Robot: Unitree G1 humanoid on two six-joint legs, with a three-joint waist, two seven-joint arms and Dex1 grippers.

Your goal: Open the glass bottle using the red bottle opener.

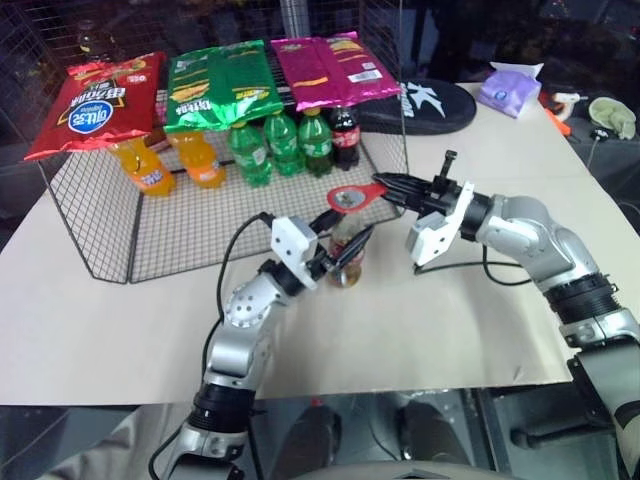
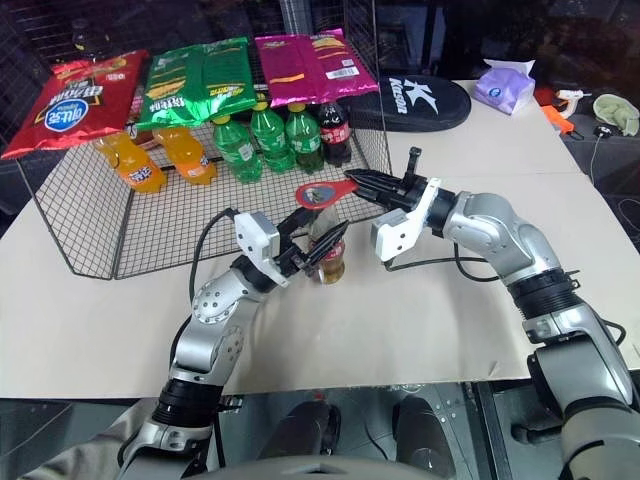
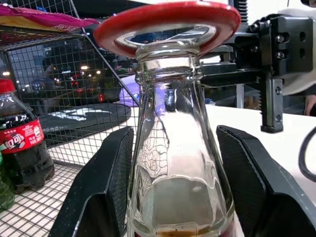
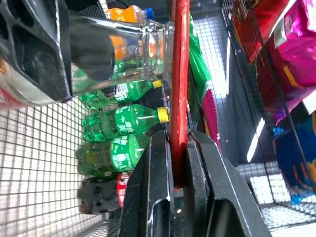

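We see the table (image 1: 480, 330), covered in pale paper, taking up most of the head camera's frame. On it, from ten to twelve o'clock, stands a wire-mesh rack (image 1: 110, 235). Three snack bags lie across its top: red (image 1: 95, 105), green (image 1: 222, 82) and pink (image 1: 330, 65). Under them stand orange drink bottles (image 1: 150, 170), green soda bottles (image 1: 270, 145) and a dark cola bottle (image 1: 345, 137) with a red cap. A black oval pad (image 1: 435, 105) sits at one o'clock, and a purple tissue pack (image 1: 508, 88) lies beyond it, toward two o'clock.

Near the middle of the table the glass bottle (image 1: 346, 260) stands upright on the paper, just in front of the rack's open side. Our left gripper (image 1: 342, 255) grasps it: in the left wrist view a black finger (image 3: 101, 197) lies on each side of the clear glass body. Our right gripper (image 1: 393, 187) comes in from three o'clock, clenched on the handle of the red bottle opener (image 1: 352, 196); the right wrist view shows the flat red handle pinched between its fingers (image 4: 153, 197). The opener lies roughly level, its round loop head resting over the bottle's mouth. We cannot tell whether the cap is on.
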